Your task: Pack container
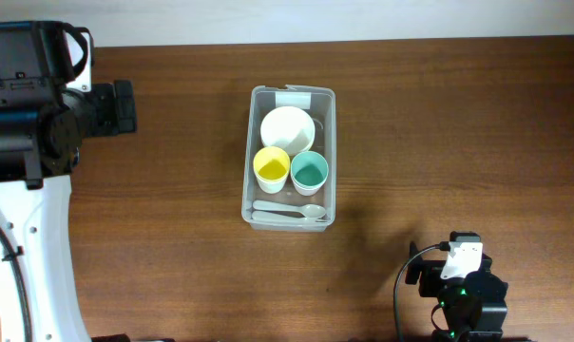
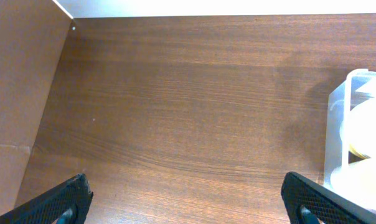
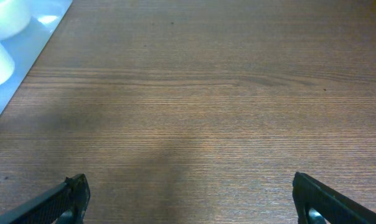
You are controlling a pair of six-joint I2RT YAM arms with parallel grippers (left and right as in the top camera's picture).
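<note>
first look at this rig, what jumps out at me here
A clear container sits mid table, holding a white bowl, a yellow cup, a teal cup and a white spoon. The left hand and the right hand hang open and empty, both away from it.

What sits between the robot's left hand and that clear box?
Nothing visible does. Only wooden table lies between the open left hand and the container.
</note>
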